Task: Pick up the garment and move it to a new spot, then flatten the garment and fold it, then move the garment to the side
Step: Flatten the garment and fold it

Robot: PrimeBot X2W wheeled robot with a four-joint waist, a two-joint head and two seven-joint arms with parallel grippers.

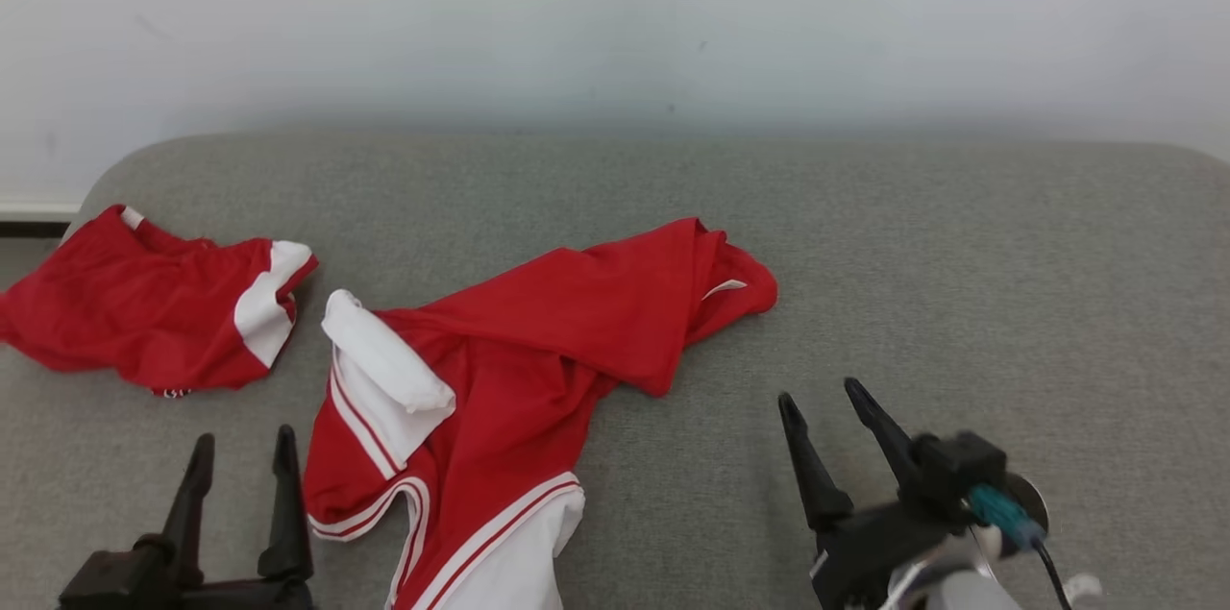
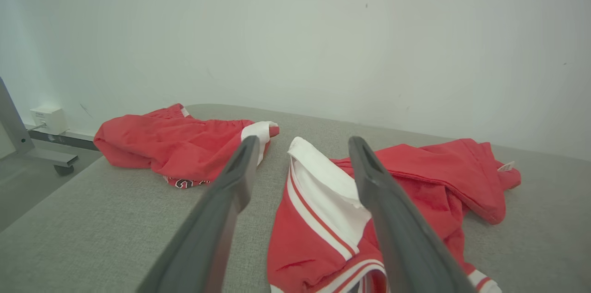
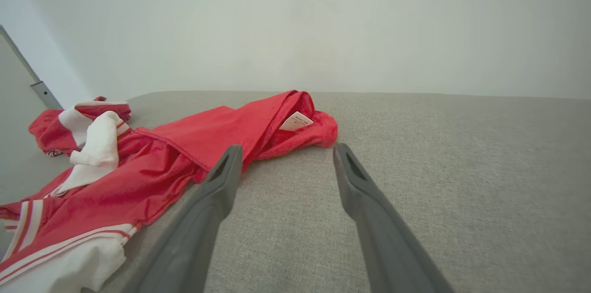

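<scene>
Fabric surface (image 1: 961, 255), grey, runs to pale wall (image 1: 615, 14); garment (image 1: 538, 322) lies rumpled.

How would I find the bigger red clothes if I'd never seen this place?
Start at the grey padded surface before the pale wall. The large garment sprawls across its middle. Unlike the small garment bunched at the left, it has red-and-white stripes and a white tag.
</scene>
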